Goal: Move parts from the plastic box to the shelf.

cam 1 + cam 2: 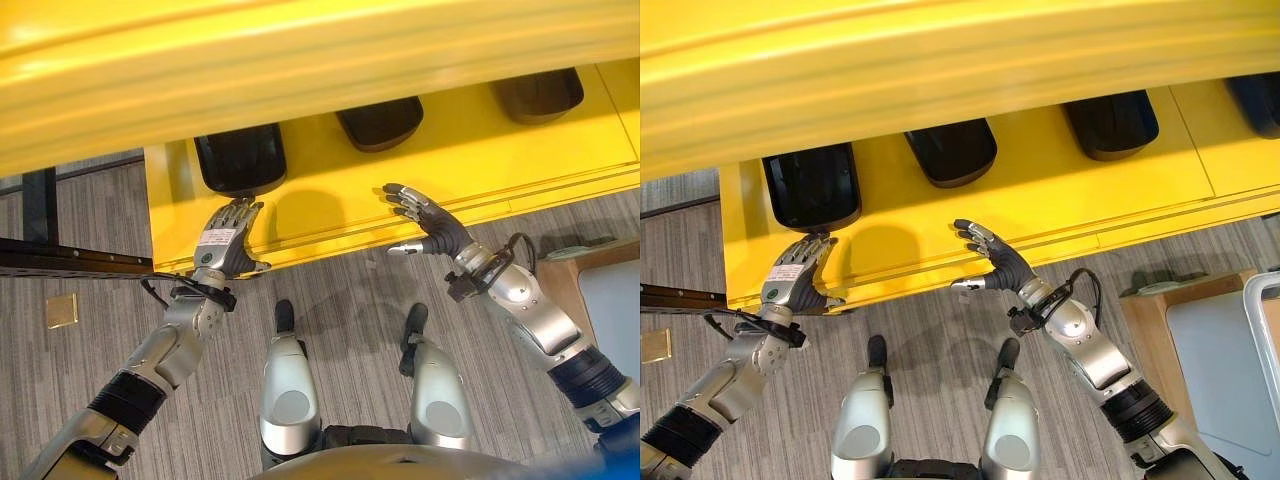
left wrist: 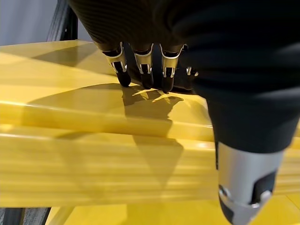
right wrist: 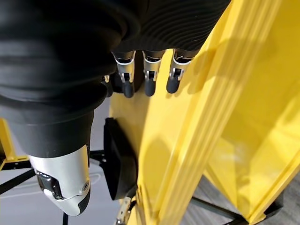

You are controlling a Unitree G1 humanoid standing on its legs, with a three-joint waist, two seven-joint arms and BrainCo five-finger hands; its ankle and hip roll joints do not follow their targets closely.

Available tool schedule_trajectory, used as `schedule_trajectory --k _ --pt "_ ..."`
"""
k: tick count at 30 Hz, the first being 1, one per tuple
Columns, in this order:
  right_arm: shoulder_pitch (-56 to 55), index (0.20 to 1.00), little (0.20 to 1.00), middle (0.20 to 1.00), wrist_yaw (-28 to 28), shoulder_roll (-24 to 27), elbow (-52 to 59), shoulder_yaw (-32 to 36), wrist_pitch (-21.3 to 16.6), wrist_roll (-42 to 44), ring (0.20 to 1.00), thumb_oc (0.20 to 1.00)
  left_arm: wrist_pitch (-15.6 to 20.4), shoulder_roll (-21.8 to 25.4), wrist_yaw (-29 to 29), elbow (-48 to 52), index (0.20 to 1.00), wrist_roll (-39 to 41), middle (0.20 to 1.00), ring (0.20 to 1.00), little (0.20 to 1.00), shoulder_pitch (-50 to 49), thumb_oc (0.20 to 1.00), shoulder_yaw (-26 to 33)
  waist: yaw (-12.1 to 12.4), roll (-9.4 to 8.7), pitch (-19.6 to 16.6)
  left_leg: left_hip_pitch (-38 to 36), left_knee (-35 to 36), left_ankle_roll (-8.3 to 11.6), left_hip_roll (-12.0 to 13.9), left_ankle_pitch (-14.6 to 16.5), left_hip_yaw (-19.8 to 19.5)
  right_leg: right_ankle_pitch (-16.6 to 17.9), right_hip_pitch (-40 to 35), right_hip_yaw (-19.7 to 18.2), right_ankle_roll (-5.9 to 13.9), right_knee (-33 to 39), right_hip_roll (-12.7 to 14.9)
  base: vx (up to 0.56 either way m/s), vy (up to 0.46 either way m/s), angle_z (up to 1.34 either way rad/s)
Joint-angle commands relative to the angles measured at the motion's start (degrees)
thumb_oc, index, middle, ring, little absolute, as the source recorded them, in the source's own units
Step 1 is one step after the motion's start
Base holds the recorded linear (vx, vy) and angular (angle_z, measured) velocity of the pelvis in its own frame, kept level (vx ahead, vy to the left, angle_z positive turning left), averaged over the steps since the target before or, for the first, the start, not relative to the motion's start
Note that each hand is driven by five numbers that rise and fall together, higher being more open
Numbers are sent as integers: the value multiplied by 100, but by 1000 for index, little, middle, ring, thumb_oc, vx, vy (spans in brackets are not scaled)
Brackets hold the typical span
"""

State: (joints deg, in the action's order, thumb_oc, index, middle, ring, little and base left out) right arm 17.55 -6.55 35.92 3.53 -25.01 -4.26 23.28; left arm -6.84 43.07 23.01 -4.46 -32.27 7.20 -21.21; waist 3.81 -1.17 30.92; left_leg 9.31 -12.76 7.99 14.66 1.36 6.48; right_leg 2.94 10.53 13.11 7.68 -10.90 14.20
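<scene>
Black parts (image 1: 240,160) on the shelf (image 1: 450,160): far ends hidden under the upper yellow tier.
Box (image 1: 1265,340): cut off by the picture's right edge; contents not visible.
Left hand (image 2: 145,42): palm hidden by its dark cover; contact with nearest part unclear.

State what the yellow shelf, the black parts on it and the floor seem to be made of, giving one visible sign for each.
Yellow shelf: likely painted metal or moulded plastic; smooth and glossy, with soft highlights.
Black parts: probably moulded plastic; dark, rounded corners, faint sheen.
Floor: carpet, judging by its matt grey streaked weave.
</scene>
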Motion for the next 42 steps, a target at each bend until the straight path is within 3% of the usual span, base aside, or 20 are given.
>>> schedule_trajectory --k 1,28,42 --pt "-147 1000 1000 1000 -32 -234 343 78 -213 -180 1000 1000 -223 44 233 -273 1000 97 1000 1000 1000 -310 1000 563 12 -209 -320 155 -629 -300 -121 349 290 -867 -150 -15 -90 -636 -163 0 0 0" --pt "-123 1000 1000 1000 -109 -285 262 50 -120 -219 1000 1000 -113 -109 196 -433 1000 53 1000 1000 1000 -16 1000 530 -103 -178 -350 160 -727 -299 -115 370 331 -947 -62 -98 -130 -825 -168 1 1 0" --pt "-258 1000 1000 1000 -42 -101 370 215 -236 -223 1000 1000 213 73 -874 113 1000 122 1000 1000 1000 -348 1000 113 -108 -80 -218 169 -710 -304 -150 396 354 -896 -44 -80 -96 -742 -143 -3 1 0"
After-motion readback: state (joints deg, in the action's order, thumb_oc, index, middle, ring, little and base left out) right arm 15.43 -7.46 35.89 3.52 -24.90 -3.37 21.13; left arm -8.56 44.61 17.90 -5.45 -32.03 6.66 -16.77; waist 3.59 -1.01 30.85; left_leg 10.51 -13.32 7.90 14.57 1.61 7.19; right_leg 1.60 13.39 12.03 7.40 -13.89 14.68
